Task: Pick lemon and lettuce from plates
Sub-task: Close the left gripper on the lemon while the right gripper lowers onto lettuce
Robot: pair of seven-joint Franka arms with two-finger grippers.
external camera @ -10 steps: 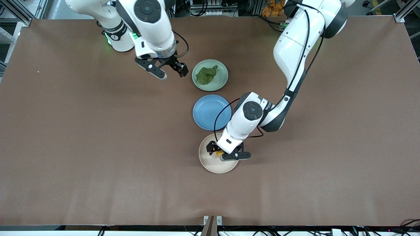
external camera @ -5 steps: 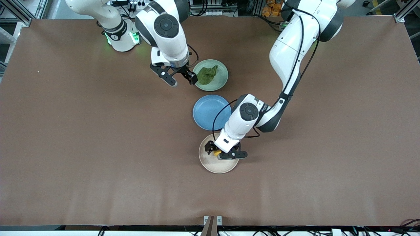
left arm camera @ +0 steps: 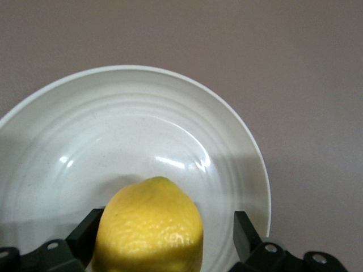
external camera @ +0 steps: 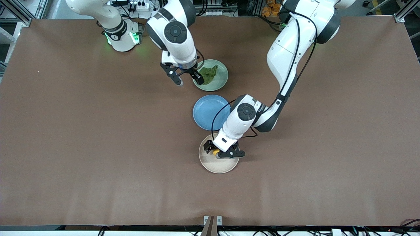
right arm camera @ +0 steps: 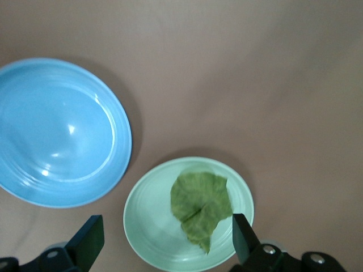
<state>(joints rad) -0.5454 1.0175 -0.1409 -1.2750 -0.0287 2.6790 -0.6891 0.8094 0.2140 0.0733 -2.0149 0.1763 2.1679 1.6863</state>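
Observation:
The yellow lemon (external camera: 215, 152) (left arm camera: 148, 226) lies on the beige plate (external camera: 217, 167) (left arm camera: 130, 124), the plate nearest the front camera. My left gripper (external camera: 219, 151) (left arm camera: 164, 235) is down over it, open, one finger on each side of the lemon. One finger is against the rind and a gap shows at the other. The dark green lettuce (external camera: 207, 72) (right arm camera: 199, 207) lies flat on the mint plate (external camera: 221, 80) (right arm camera: 147, 232). My right gripper (external camera: 188, 78) (right arm camera: 164, 238) hovers open above that plate's rim on the right arm's side, holding nothing.
An empty blue plate (external camera: 208, 113) (right arm camera: 57, 136) sits between the mint and beige plates. The left arm's forearm reaches over the blue plate's edge. Brown table surface surrounds the plates.
The right arm has swung toward the left arm's end, bringing its gripper from beside the mint plate to over its rim. The left gripper has shifted slightly around the lemon.

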